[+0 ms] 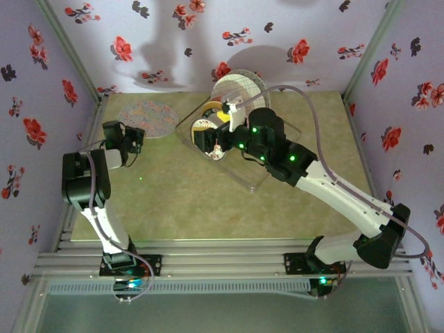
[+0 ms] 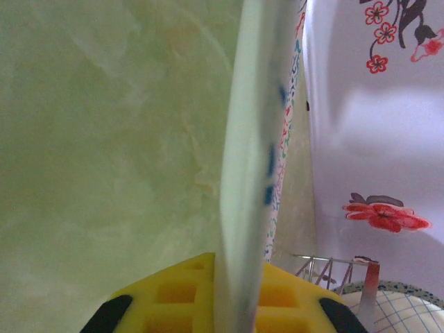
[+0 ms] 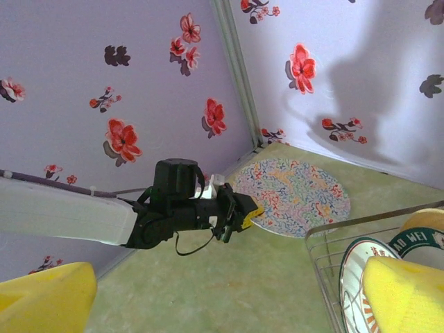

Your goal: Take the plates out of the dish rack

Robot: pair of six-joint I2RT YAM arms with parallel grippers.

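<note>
The clear dish rack [image 1: 258, 173] stands mid-table with several plates upright in it: a big white grid plate [image 1: 239, 87], a green-rimmed plate [image 3: 416, 239] and a small sunburst plate [image 3: 352, 277]. A round speckled plate [image 1: 148, 118] lies low over the table at the back left. My left gripper [image 1: 137, 139] is shut on its near rim; the left wrist view shows this plate [image 2: 253, 173] edge-on between the yellow fingers [image 2: 173, 298]. My right gripper [image 1: 211, 144] hovers over the rack's left part, open, its yellow fingers [image 3: 45, 298] far apart.
Flowered walls close in the back and both sides of the green tabletop [image 1: 180, 201]. The rack's wire rim [image 3: 326, 236] stands just right of the speckled plate. My left arm [image 3: 69, 215] reaches along the left wall.
</note>
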